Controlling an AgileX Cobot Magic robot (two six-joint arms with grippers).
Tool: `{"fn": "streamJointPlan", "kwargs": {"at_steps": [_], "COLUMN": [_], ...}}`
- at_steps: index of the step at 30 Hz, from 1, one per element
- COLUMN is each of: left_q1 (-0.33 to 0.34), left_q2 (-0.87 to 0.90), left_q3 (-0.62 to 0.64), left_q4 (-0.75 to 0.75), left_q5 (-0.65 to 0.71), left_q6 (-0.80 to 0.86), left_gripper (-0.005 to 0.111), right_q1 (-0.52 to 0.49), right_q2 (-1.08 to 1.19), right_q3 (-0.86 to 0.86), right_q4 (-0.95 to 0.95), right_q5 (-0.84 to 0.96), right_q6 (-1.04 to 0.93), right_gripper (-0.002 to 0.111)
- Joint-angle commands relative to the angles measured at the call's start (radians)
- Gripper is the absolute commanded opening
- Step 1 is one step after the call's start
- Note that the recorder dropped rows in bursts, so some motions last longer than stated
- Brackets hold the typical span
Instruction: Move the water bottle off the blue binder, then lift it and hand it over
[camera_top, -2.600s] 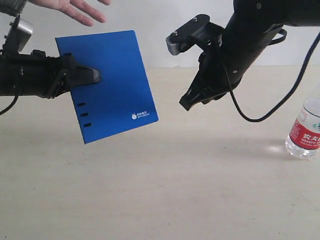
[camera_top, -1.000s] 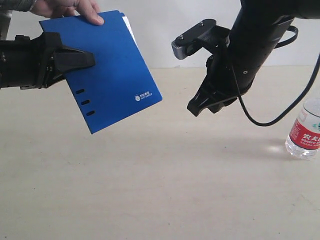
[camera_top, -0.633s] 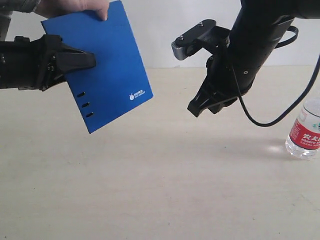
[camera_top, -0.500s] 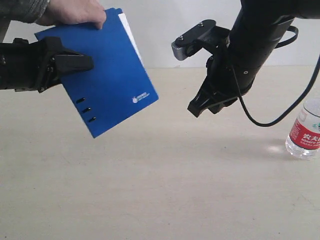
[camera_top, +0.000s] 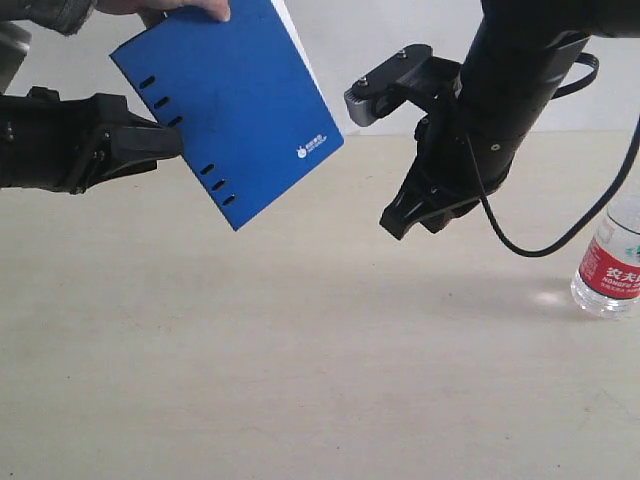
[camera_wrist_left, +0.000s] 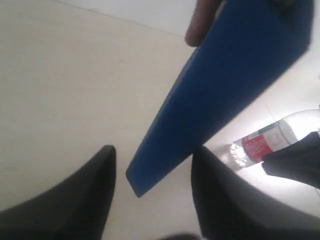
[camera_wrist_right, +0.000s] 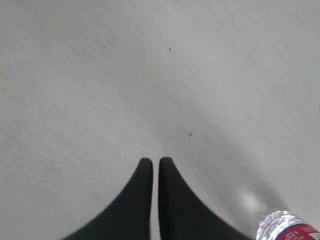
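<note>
A person's hand (camera_top: 170, 8) holds the blue binder (camera_top: 230, 100) tilted in the air at the upper left. My left gripper (camera_top: 172, 140) is open beside its slotted edge. In the left wrist view one corner of the binder (camera_wrist_left: 225, 85) hangs between the spread jaws of the left gripper (camera_wrist_left: 155, 150) with a gap on each side. The water bottle (camera_top: 608, 262) stands upright on the table at the far right, also seen as the bottle (camera_wrist_left: 265, 142) and the bottle (camera_wrist_right: 287, 227). My right gripper (camera_top: 395, 225) hovers over the table, shut and empty, as the right gripper (camera_wrist_right: 154, 161) shows.
The beige table (camera_top: 300, 380) stretches under both arms. A white wall (camera_top: 400, 30) runs along its back edge. The right arm's cable (camera_top: 520, 235) loops down between the right gripper and the bottle.
The hand has drawn the binder up and to the right, so the left fingertip now only just overlaps its face. The left jaws have spread. Right arm has moved a little; the bottle has not moved.
</note>
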Motion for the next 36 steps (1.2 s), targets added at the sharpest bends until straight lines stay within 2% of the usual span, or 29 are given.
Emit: {"fn": "streamJointPlan", "kwargs": {"at_steps": [1,6,10,13,15,23,31,36], "left_q1": [-0.002,-0.002,0.0,0.0,0.0,0.0,0.0,0.0], "left_q2": [-0.007,-0.069,-0.186,-0.291,-0.369,-0.72,-1.099,-1.243], "left_q3": [0.016,0.08,0.149,0.183,0.202,0.302,0.508,0.614], "left_q4": [0.04,-0.012,-0.105,-0.105,-0.105,-0.105,-0.105,-0.105], "left_q5": [-0.135,-0.262,-0.296,-0.296,-0.318,-0.555,-0.656,-0.682], "left_q6": [-0.018,0.108,0.194,0.216,0.225,0.231,0.106,0.106], "left_gripper": [0.043,0.043,0.04,0.022,0.005,0.004,0.004,0.004], "right_q1": [-0.005,-0.005,-0.005,-0.005,-0.005,-0.005,-0.005,-0.005], "right_q2": [-0.01,-0.035,-0.077,-0.107,-0.125,-0.209,-0.454,-0.642], "right_q3": [-0.004,-0.004,-0.004,-0.004,-0.004,-0.004,-0.004,-0.004], "right_q4": [-0.015,-0.015,-0.015,-0.015,-0.015,-0.013,-0.011,-0.011], "right_q5": [0.009,0.009,0.003,0.003,0.003,0.03,-0.029,-0.035], "right_q6": [-0.009,-0.009,-0.013,-0.013,-0.006,0.002,0.054,0.062], "right_gripper": [0.0,0.0,0.0,0.0,0.0,0.0,0.0,0.0]}}
